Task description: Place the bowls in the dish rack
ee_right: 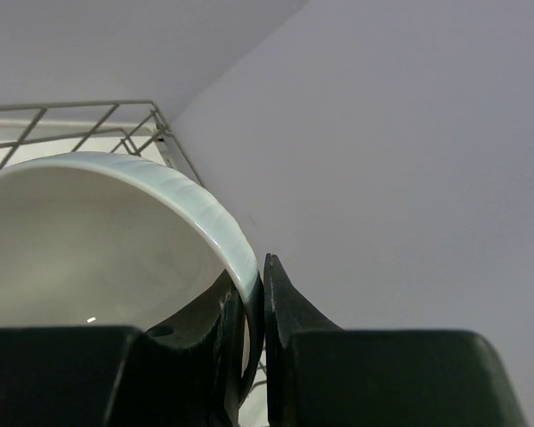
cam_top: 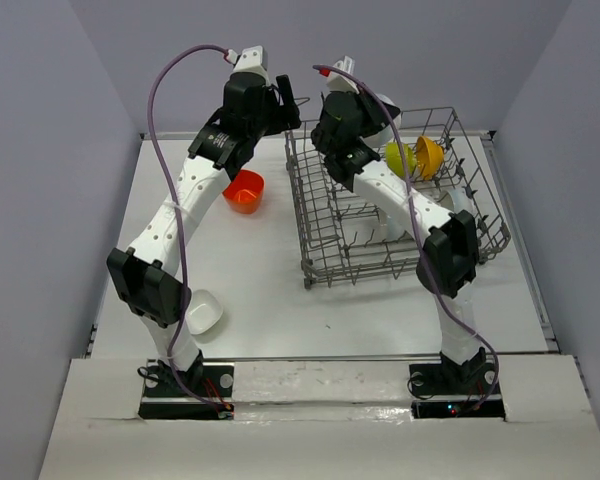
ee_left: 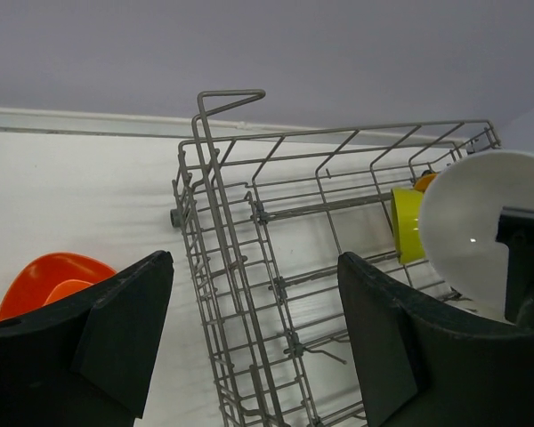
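My right gripper (cam_top: 372, 108) is shut on the rim of a white bowl (cam_top: 388, 112) and holds it above the far left part of the dish rack (cam_top: 325, 235). In the right wrist view the jaws (ee_right: 254, 289) pinch the bowl's rim (ee_right: 116, 222). A lime green bowl (cam_top: 400, 158) and an orange-yellow bowl (cam_top: 429, 156) stand in the rack. My left gripper (cam_top: 286, 106) is open and empty, raised just left of the rack's far corner. A red-orange bowl (cam_top: 245, 190) sits on the table left of the rack. Another white bowl (cam_top: 202, 312) lies near the left arm's base.
In the left wrist view the open gripper (ee_left: 254, 334) frames the rack's wall (ee_left: 215, 231), with the red-orange bowl (ee_left: 49, 280) at left and the held white bowl (ee_left: 476, 231) at right. Grey walls enclose the white table (cam_top: 280, 300).
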Action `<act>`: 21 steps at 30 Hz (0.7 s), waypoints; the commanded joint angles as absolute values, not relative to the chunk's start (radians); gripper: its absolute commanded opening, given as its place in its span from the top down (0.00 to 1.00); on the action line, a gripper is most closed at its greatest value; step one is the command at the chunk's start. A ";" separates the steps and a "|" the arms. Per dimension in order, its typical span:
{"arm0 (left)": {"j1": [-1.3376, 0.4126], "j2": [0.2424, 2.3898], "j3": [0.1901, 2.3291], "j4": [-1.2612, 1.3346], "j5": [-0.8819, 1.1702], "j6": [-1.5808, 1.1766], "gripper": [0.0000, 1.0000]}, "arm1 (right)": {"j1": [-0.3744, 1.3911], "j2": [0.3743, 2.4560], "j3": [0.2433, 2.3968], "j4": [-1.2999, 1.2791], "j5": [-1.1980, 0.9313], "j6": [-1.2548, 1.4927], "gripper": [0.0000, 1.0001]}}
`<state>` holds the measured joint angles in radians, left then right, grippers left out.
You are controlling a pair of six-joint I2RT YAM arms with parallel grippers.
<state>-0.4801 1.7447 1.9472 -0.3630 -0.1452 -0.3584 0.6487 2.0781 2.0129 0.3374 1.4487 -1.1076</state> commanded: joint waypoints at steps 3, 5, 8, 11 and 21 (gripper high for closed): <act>-0.476 1.675 1.924 -0.301 -0.133 -0.371 0.16 | 0.582 2.183 2.161 0.235 1.381 -1.066 0.99; -0.477 1.677 1.928 -0.301 -0.133 -0.371 0.16 | 0.555 2.233 2.262 0.028 1.342 -0.918 0.99; -0.477 1.681 1.945 -0.305 -0.138 -0.367 0.16 | 0.541 2.276 2.322 -0.094 1.305 -0.805 0.99; -0.477 1.687 1.965 -0.311 -0.140 -0.364 0.16 | 0.520 2.304 2.321 -0.124 1.273 -0.766 0.99; -0.476 1.701 1.964 -0.310 -0.158 -0.351 0.16 | 0.499 2.364 2.312 -0.241 1.209 -0.637 0.99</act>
<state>-0.4801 1.7378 1.9305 -0.3477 -0.1448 -0.3637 0.4915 2.3844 2.2723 -0.2214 1.2255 -0.6956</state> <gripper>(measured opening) 0.833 0.145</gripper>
